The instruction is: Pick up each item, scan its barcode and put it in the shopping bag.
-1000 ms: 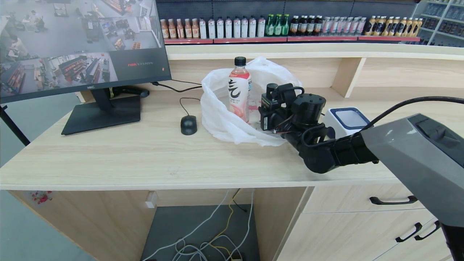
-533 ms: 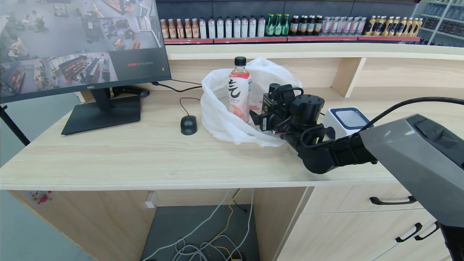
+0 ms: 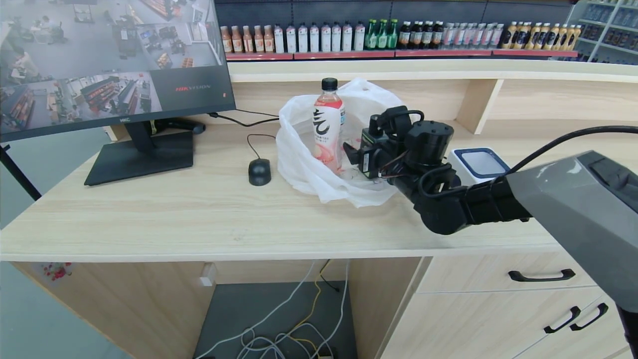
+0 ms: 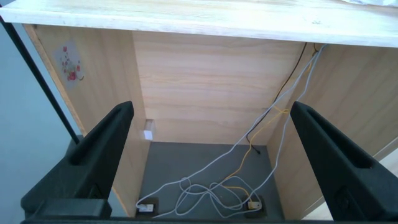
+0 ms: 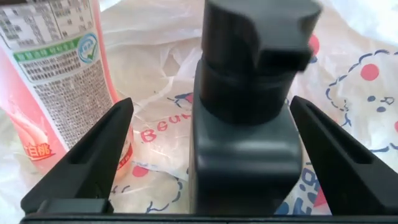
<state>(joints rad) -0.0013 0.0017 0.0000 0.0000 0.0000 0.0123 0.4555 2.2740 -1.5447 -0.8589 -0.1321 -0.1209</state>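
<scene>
Now pink bottle [image 3: 328,124] upright in shopping bag [image 3: 299,167], cap up; right tool [image 5: 211,106] spread beside it.

A shop's checkout desk: a long light-wood counter [image 3: 199,214] stands before a red-edged shelf lined with rows of bottled drinks [image 3: 398,36]. On the counter, a black flat monitor [image 3: 99,55] shows split security-camera views of store aisles. A small white box-shaped barcode scanner [image 3: 477,163] sits near a thin white plastic shopping bag [image 3: 304,169], and a black computer mouse [image 3: 259,172] lies beside the bag.
</scene>
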